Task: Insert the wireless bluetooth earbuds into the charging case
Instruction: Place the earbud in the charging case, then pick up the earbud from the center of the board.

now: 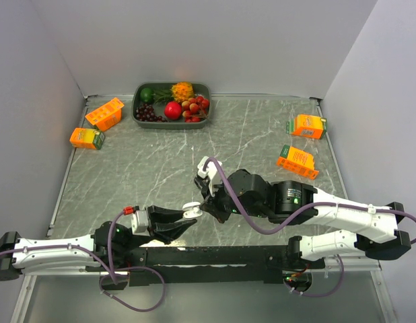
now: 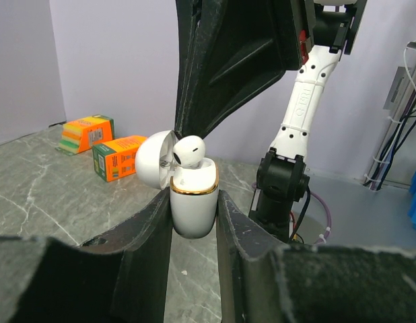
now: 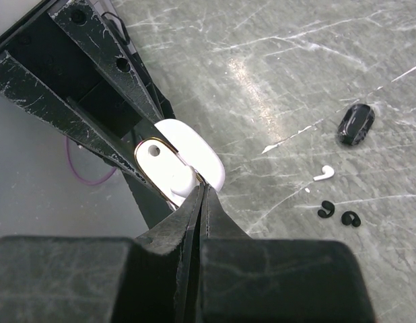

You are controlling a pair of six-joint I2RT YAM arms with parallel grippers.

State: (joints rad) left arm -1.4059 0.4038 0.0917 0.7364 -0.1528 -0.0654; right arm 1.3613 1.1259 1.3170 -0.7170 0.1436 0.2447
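Observation:
The white charging case (image 2: 192,205) with a gold rim stands upright between the fingers of my left gripper (image 2: 193,214), which is shut on it. Its lid (image 2: 154,161) hangs open to the left. A white earbud (image 2: 189,151) sits in the case's mouth, its head sticking up. My right gripper (image 3: 202,190) is shut, its tips resting on that earbud (image 3: 183,182) from above. Another white earbud (image 3: 324,173) lies on the table beside a glossy black earbud case and two small black curled pieces (image 3: 326,209). In the top view both grippers meet at the case (image 1: 191,210).
Orange cartons lie at the back left (image 1: 104,113) (image 1: 87,138) and at the right (image 1: 308,126) (image 1: 297,161). A grey tray (image 1: 136,111) of fruit stands at the back wall. The right arm's base (image 2: 282,188) is close behind the case.

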